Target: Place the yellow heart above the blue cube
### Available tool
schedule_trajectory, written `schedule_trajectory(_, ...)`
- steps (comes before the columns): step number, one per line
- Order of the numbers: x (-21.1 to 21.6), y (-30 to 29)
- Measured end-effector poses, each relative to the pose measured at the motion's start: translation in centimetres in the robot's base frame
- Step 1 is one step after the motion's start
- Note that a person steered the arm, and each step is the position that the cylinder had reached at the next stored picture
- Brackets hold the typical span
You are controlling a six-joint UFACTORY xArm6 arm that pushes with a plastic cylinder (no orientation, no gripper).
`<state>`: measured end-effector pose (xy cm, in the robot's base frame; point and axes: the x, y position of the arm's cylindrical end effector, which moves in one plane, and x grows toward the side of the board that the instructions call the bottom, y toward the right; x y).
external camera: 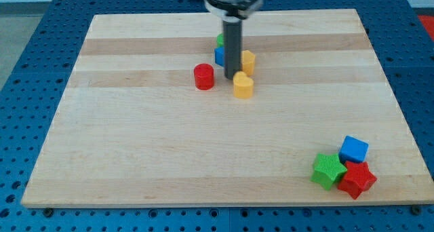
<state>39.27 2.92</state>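
Observation:
My tip (232, 79) is at the upper middle of the board, touching or almost touching the upper left side of a yellow block (243, 86) that looks like the heart. A second yellow block (249, 61) sits just above it, to the right of the rod; its shape is unclear. A blue block (219, 55) and a green block (220, 39) are partly hidden behind the rod on its left. A blue cube (353, 149) sits at the lower right of the board, far from my tip.
A red cylinder (203, 76) stands left of my tip. A green star (328, 170) and a red star (357, 179) sit against the blue cube at the lower right. The wooden board (135, 144) lies on a blue perforated table.

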Motion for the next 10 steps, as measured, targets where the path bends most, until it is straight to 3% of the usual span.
schedule_trajectory(1, 1.2, 1.7)
schedule_trajectory(3, 1.7, -0.7)
schedule_trajectory(6, 6.8, 12.0)
schedule_trajectory(7, 7.5, 12.2)
schedule_trajectory(8, 5.2, 9.2)
schedule_trajectory(9, 5.7, 6.4)
schedule_trajectory(10, 8.1, 9.0)
